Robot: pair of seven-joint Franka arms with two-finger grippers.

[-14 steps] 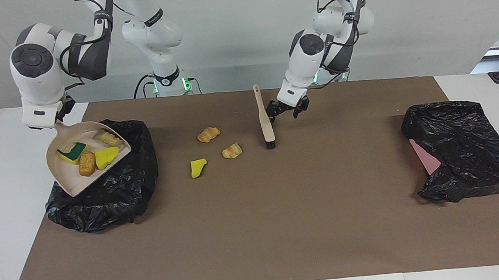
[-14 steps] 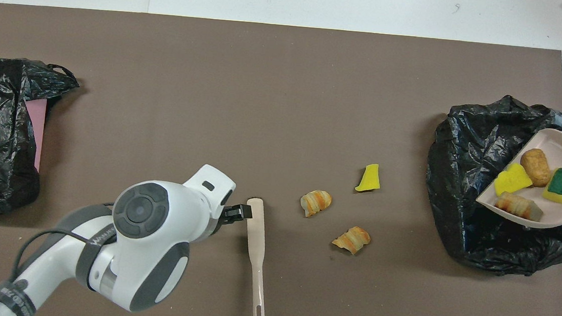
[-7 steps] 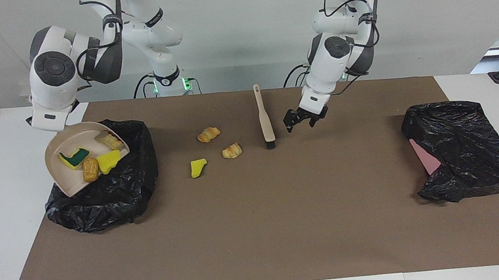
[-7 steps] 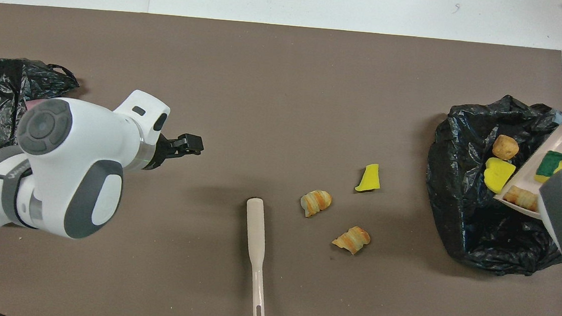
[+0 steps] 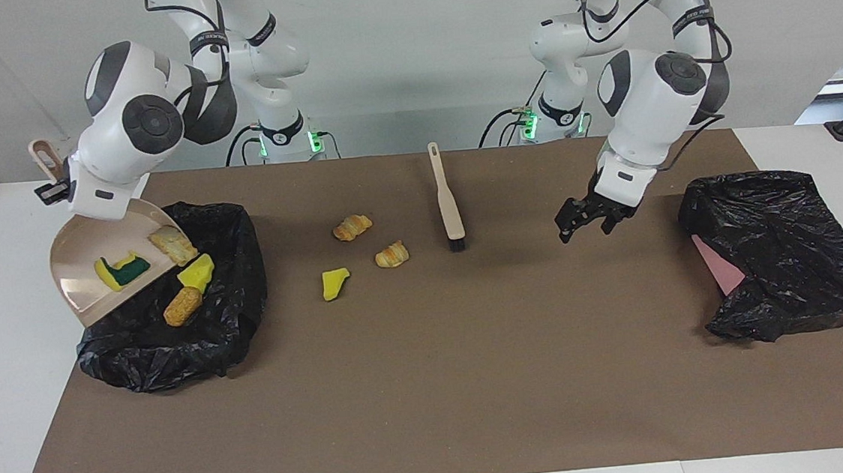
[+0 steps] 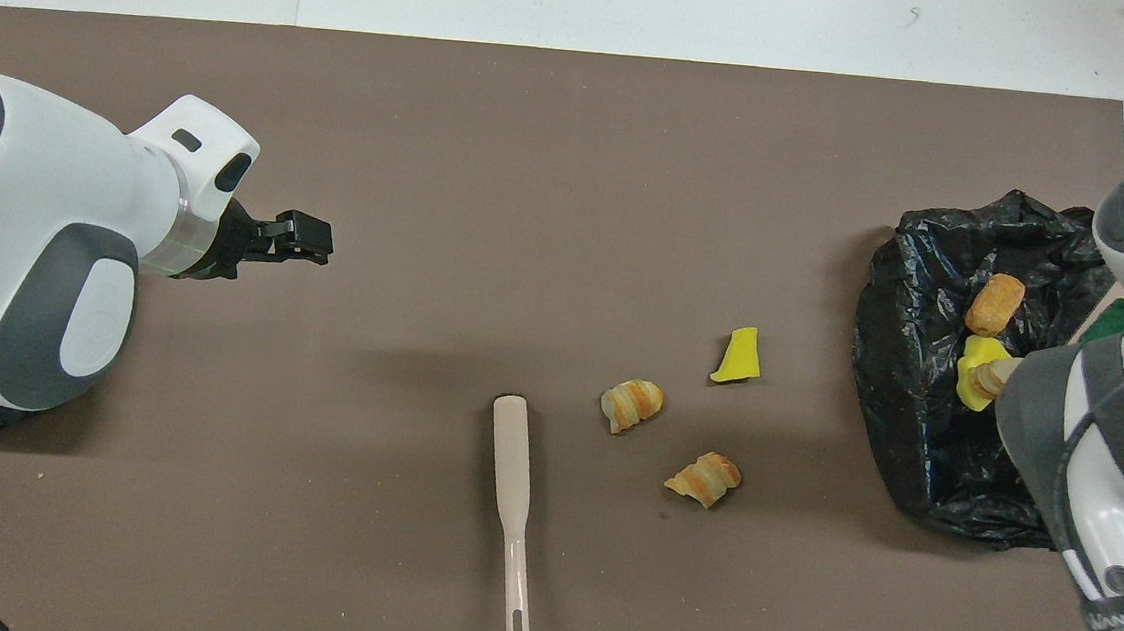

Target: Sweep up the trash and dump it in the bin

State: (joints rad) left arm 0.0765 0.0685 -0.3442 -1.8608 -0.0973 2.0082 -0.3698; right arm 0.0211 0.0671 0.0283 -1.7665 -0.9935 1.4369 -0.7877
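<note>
Mostly hidden by its own wrist, the right gripper (image 5: pixel 57 188) pinches the handle of the tilted dustpan (image 5: pixel 83 282) over the black bin bag (image 5: pixel 232 311). A sponge and roll cling inside; two pieces have slid into the bag. Three trash pieces (image 5: pixel 351 227) lie mid-mat beside the brush (image 5: pixel 449 204). The left gripper (image 5: pixel 586 220) hangs spread and empty over bare mat.

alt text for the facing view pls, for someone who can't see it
The right pincer tips a beige dustpan over a black bin bag; a bread roll and a yellow sponge chunk have slid in. Three trash pieces and the brush lie mid-mat. The left pincer hangs open and empty over bare mat.
</note>
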